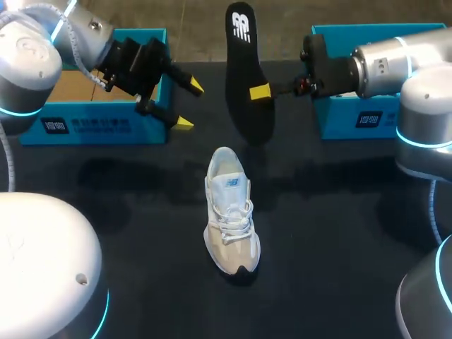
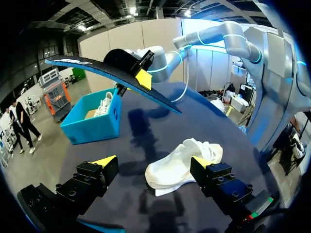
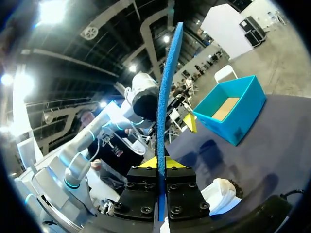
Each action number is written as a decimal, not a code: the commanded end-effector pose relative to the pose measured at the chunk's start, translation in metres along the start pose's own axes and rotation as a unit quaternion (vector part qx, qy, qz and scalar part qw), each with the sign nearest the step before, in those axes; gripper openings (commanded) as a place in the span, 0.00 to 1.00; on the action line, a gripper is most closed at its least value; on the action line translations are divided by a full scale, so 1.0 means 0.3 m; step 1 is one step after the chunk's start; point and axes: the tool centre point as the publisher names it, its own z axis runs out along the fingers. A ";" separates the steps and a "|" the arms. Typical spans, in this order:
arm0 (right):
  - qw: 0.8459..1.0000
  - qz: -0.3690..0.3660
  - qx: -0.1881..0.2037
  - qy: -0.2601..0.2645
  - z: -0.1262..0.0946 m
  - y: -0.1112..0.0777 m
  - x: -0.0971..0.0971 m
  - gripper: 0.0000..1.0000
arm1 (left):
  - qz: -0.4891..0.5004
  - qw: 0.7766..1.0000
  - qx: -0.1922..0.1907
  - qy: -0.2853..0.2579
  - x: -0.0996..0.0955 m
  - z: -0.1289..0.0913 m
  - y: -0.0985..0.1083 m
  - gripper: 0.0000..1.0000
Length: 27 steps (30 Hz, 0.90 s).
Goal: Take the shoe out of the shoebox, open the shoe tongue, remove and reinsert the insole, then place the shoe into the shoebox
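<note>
right gripper (image 1: 260, 92) pinching the insole (image 1: 244, 63) near its middle, held aloft over the counter (image 1: 339, 233) beyond the shoe (image 1: 229, 212), arm coming in level from the right. left gripper (image 1: 189, 104) spread wide and empty, hovering beside the left box (image 1: 92, 123). shoe upright mid-counter, apart from both grippers.

Shoe (image 1: 231, 212): white woven cloth upper, matt beige suede-like panels, cloth laces. Insole (image 1: 244, 78): matt black cloth-like top face; blue foam-like underside, finely textured. Left shoebox (image 1: 92, 126): smooth teal card outside, raw brown card inside. Counter (image 1: 339, 233): dark, matt, even. Right arm housing (image 1: 395, 63): smooth satin silver-grey.
</note>
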 end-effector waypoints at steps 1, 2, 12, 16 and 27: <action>1.000 0.000 0.000 -0.001 0.004 -0.001 0.000 0.00 | 0.000 1.000 -0.002 0.003 -0.004 -0.001 -0.001 1.00; 1.000 0.000 0.000 -0.001 0.004 -0.001 0.000 0.00 | 0.000 1.000 -0.002 0.003 -0.004 -0.001 -0.001 1.00; 0.999 -0.030 -0.011 -0.003 0.015 -0.010 -0.029 0.00 | -0.008 1.000 -0.001 0.008 0.001 0.007 0.002 1.00; 0.997 -0.072 -0.026 -0.010 0.024 -0.010 -0.062 0.00 | -0.025 1.000 -0.007 0.017 0.006 0.011 -0.003 1.00; 0.990 -0.135 -0.028 0.003 0.054 0.004 -0.112 0.00 | -0.040 0.997 -0.046 0.038 0.050 0.027 0.047 1.00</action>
